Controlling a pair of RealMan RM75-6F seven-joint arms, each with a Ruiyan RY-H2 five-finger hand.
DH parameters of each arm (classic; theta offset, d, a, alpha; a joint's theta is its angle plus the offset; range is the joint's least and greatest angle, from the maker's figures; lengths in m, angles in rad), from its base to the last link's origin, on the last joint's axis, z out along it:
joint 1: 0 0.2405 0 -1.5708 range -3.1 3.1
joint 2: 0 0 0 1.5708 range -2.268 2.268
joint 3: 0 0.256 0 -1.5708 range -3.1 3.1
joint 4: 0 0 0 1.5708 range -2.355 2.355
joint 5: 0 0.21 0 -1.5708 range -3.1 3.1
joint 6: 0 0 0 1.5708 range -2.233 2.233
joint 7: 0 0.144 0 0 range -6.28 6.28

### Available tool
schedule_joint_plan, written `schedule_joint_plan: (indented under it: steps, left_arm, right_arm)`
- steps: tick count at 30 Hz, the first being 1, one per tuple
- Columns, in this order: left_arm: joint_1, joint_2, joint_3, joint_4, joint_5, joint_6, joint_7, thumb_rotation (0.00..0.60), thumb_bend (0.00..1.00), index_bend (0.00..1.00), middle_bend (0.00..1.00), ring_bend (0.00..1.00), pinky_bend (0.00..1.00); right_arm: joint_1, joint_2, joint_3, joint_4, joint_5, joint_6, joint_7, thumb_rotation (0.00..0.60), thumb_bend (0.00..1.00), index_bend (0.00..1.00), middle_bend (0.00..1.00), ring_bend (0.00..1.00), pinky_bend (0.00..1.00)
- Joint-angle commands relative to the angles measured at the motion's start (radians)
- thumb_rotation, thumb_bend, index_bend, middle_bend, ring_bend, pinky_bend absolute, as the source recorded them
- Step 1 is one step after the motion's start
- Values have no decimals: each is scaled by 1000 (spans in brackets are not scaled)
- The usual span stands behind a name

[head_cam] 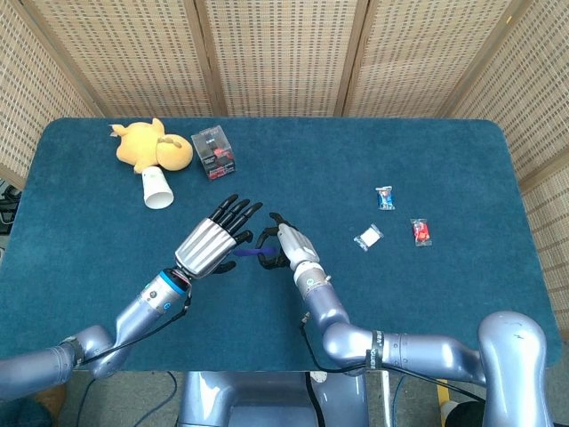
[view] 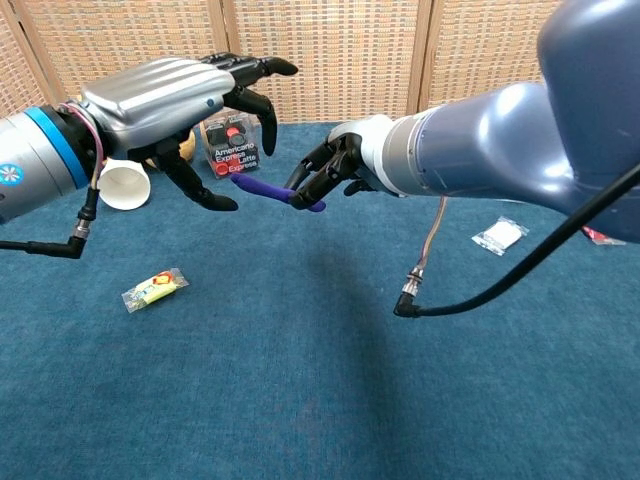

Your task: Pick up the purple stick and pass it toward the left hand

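- The stick (view: 268, 189) is being pinched at one end by the right hand (view: 325, 175), lifted off the counter (view: 320, 380).
- Its free end is being pointed at 9 o'clock, into the left hand (view: 185, 95), which is being held spread and grasping nothing.
- For a clean pass, the stick should be kept level and released only once the left fingers are wrapped around it.
- "Americano Express" and "Latte Express" are being shown on the box (view: 232, 150).
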Motion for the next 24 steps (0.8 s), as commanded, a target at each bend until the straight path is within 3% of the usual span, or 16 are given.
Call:
schedule_joint_plan:
  steps: [1,5,12,24]
  left_arm:
    - [-6,-20,5,16,5,14,14,600,166,471,0,0,0]
    - [-14,-53,7,44,11,31,42,600,191,510,0,0,0]
    - [-23,-87,12,78,3,43,82,600,197,510,0,0,0]
    - [-48,-128,14,105,-33,26,100,600,294,514,0,0,0]
  right_arm:
    - [-1,1,-2,1,1,-4,5,600,607,662,90,0,0]
    - [-4,5,-4,-2,6,-14,16,600,610,663,91,0,0]
    - [-7,20,-7,-10,0,-16,26,600,615,663,92,0,0]
    - [-9,39,-19,-21,-1,-29,47,600,622,664,92,0,0]
